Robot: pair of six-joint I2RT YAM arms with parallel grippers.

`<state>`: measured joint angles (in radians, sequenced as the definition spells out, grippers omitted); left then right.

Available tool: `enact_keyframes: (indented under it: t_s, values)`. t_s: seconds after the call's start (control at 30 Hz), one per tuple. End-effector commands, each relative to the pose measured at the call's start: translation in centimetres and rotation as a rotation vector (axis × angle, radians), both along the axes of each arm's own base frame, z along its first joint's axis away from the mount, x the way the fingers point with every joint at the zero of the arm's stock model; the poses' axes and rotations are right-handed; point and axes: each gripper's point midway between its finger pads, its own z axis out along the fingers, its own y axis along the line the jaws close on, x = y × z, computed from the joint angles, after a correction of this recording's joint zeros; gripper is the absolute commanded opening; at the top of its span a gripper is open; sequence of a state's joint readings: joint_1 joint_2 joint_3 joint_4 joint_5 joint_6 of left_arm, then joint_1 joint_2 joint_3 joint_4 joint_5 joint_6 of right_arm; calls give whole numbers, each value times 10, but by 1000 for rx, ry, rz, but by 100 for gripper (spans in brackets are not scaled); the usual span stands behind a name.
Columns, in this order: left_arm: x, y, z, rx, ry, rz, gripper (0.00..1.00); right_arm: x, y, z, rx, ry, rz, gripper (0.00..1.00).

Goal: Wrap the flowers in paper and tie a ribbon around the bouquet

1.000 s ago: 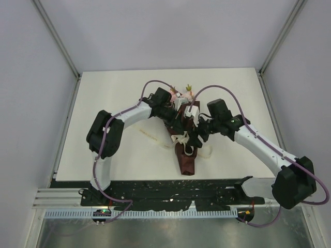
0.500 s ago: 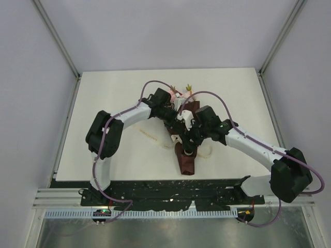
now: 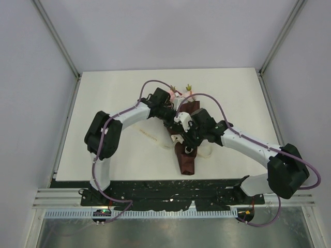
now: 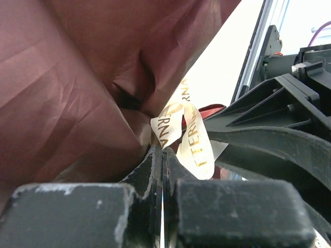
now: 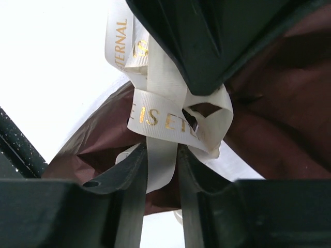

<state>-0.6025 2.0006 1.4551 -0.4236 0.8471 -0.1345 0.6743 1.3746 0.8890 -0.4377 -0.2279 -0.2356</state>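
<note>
The bouquet [image 3: 186, 161] lies at the middle of the table [image 3: 103, 93]. Left gripper [image 4: 163, 153]: clamped on the ribbon [image 4: 199, 147]. Right gripper [image 5: 162, 151]: fingers closely flank a ribbon strand; a firm clamp cannot be confirmed.

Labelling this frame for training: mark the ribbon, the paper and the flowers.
ribbon [image 5: 155, 119], right wrist view: its gold-lettered band.
paper [image 4: 62, 93], left wrist view: its creased maroon face.
flowers [image 3: 189, 87], top external view: the green sprig.
</note>
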Motion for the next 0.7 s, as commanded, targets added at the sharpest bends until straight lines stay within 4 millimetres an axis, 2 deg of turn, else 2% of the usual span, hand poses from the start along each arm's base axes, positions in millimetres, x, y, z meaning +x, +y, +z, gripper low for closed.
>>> enact_keyframes:
  t_s: [0.0, 0.03, 0.13, 0.27, 0.47, 0.67]
  values:
    - [7, 5, 35, -51, -86, 9, 0, -1, -7, 16, -2, -56, 4, 32]
    - [6, 7, 40, -53, -100, 7, 0, -3, -8, 16, -4, -50, 10, 25]
    - [1, 13, 48, -54, -131, -6, 0, -8, -11, 14, -15, -39, 21, 18]
    - [1, 28, 44, -30, -126, 12, 0, -10, -13, 21, -7, -27, 28, 5]
    - [1, 47, 42, 11, -176, -5, 0, -17, -24, 16, -34, 22, 37, 6]
    - [7, 71, 22, 96, -209, 0, 0, -24, -31, 19, -43, 82, 47, 5]
